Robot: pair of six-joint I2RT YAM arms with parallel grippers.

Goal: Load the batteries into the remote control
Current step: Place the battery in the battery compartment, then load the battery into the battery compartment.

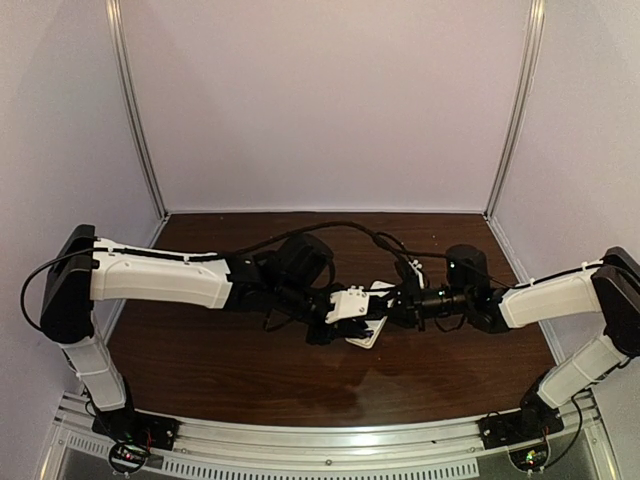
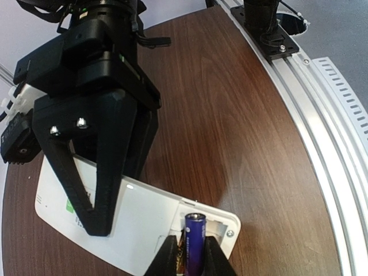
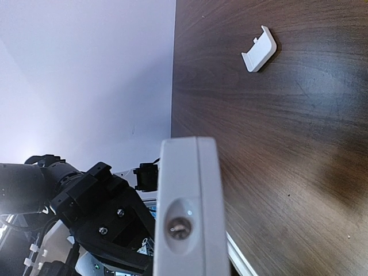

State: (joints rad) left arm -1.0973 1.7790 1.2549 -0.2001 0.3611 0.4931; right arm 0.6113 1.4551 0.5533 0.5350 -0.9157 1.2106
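Observation:
The white remote control (image 2: 132, 224) lies back up, tilted above the brown table, its battery compartment (image 2: 221, 221) open at the near end. My left gripper (image 2: 192, 259) is shut on the dark bluish battery (image 2: 194, 238) and holds its tip at the open compartment. A sliver of the yellowish-gold battery (image 2: 183, 256) shows beside it, low in the compartment. My right gripper (image 2: 98, 210) is shut on the remote's other end. In the right wrist view the remote (image 3: 187, 213) fills the jaws end-on. In the top view both grippers meet at the remote (image 1: 366, 330).
The white battery cover (image 3: 260, 56) lies loose on the table (image 3: 287, 144) beyond the remote. The aluminium rail (image 2: 322, 115) with the arm bases runs along the near edge. White walls close in the back and sides.

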